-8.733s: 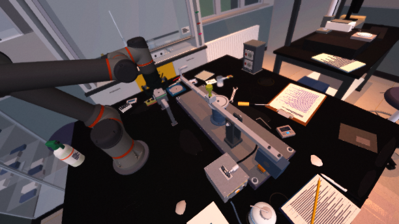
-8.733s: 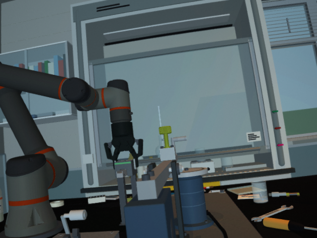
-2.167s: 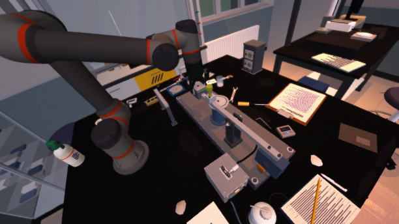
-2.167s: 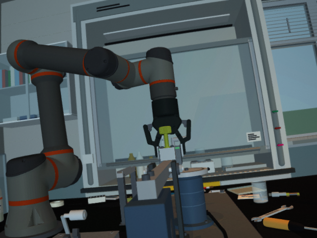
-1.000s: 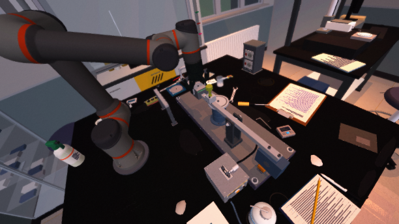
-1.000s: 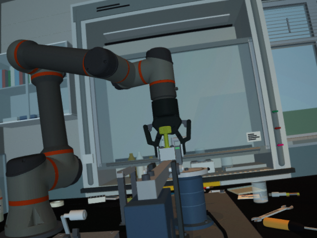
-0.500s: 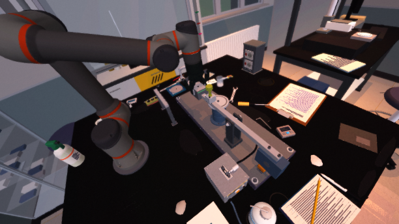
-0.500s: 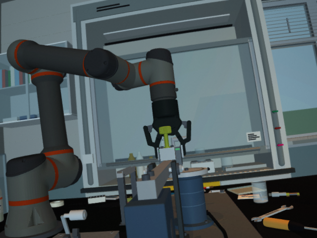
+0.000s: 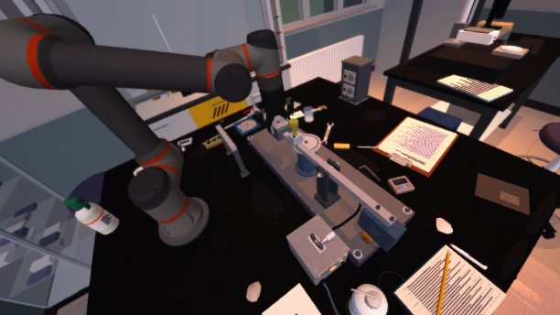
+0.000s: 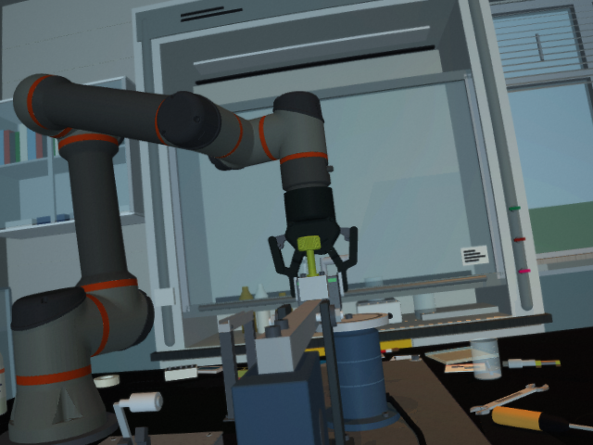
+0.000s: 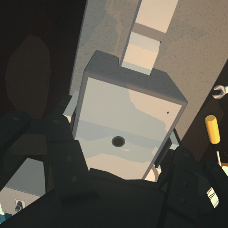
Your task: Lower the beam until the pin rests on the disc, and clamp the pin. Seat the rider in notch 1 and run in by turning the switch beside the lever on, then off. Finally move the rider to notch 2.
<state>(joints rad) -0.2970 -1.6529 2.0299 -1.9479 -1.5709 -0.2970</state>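
Note:
The grey block at the beam's far end (image 9: 278, 126) (image 10: 317, 288) (image 11: 127, 125) sits between my fingers, with the long grey beam (image 9: 347, 181) (image 11: 148, 38) running away from it toward the blue pivot housing. A yellow-green T-headed clamp screw (image 9: 293, 126) (image 10: 311, 251) stands upright beside the block. Below it the metal disc (image 9: 310, 143) (image 10: 360, 320) tops a blue cylinder. The grey switch box with its lever (image 9: 318, 247) stands at the near end of the rig. My gripper (image 9: 277, 122) (image 10: 313, 280) (image 11: 125, 161) hangs straight down and is closed on the beam's end block.
A white jar (image 9: 368, 301) sits at the table's near edge beside papers and a pencil. A yellow-handled screwdriver (image 9: 353, 146) (image 11: 212, 133), a wrench (image 9: 327, 132) and a clipboard (image 9: 418, 143) lie right of the rig. A spray bottle (image 9: 94, 217) rests near the arm's base.

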